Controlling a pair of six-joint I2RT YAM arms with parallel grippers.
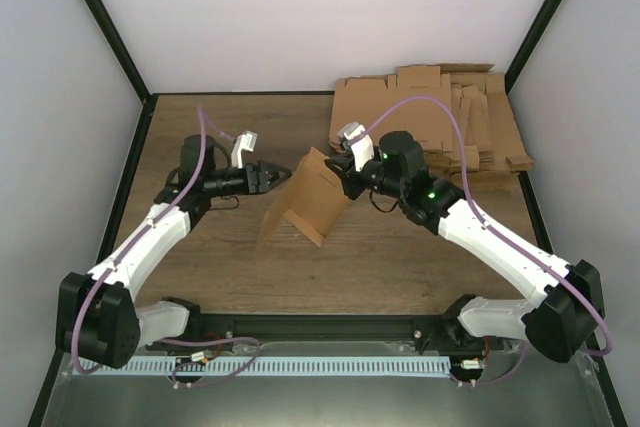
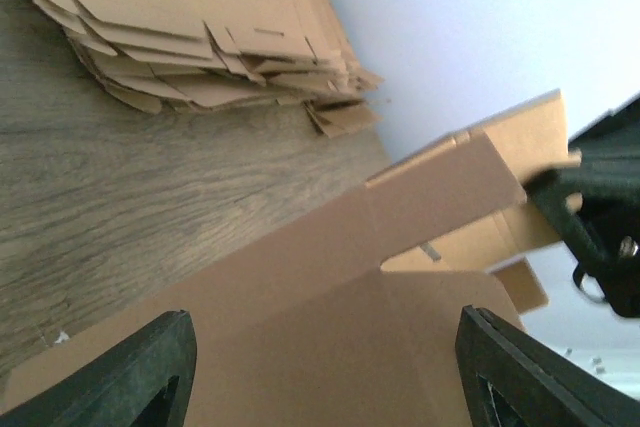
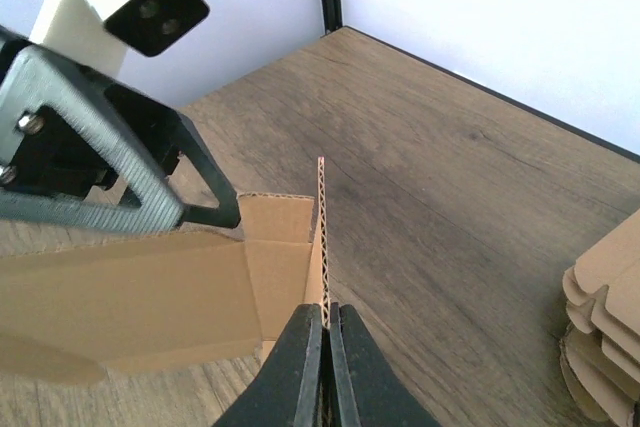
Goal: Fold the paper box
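Note:
The paper box (image 1: 308, 203) is a single brown cardboard piece, partly folded and standing tilted at the middle of the table. My right gripper (image 1: 347, 180) is shut on its upper right edge. In the right wrist view the corrugated edge (image 3: 322, 237) runs straight up from between the pinched fingers (image 3: 300, 367). My left gripper (image 1: 283, 176) is at the box's upper left side, open. In the left wrist view its two dark fingers (image 2: 150, 372) stand wide apart, with a broad panel of the box (image 2: 380, 277) behind the gap. One left fingertip (image 3: 222, 213) rests by a flap's top edge.
A pile of flat brown cardboard blanks (image 1: 440, 112) lies at the back right corner, also seen in the wrist views (image 2: 190, 27) (image 3: 610, 317). White walls with black frame posts (image 1: 110, 37) close in the wooden table (image 1: 200, 267).

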